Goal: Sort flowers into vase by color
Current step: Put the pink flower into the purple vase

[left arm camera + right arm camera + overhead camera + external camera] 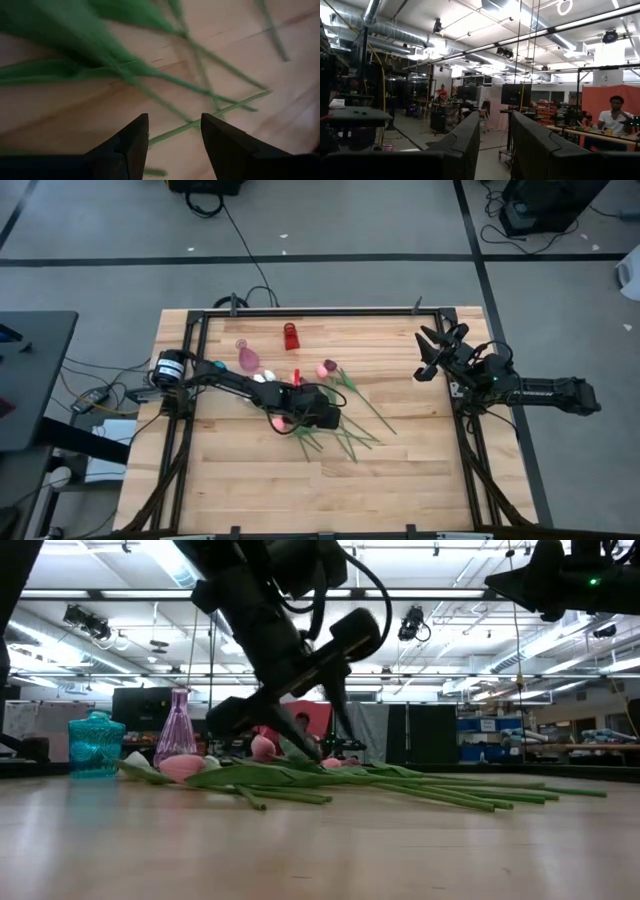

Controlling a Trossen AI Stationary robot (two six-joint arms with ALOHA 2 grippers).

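The left arm (250, 387) hides several flowers (345, 425) heads in the high view.

The left arm reaches across the table's middle, its gripper (172, 131) low over the wood with fingers parted (nothing between them). The right arm waits at the table's right edge, raised, its gripper (432, 352) level, fingers apart.

Grey floor (350, 225) with dark tape lines around wooden table (250, 480). Open workshop behind: exposed ceiling ducts (395, 37), strip lights (590, 20), dark monitors (516, 94), orange partition (612, 95), seated person (614, 120).
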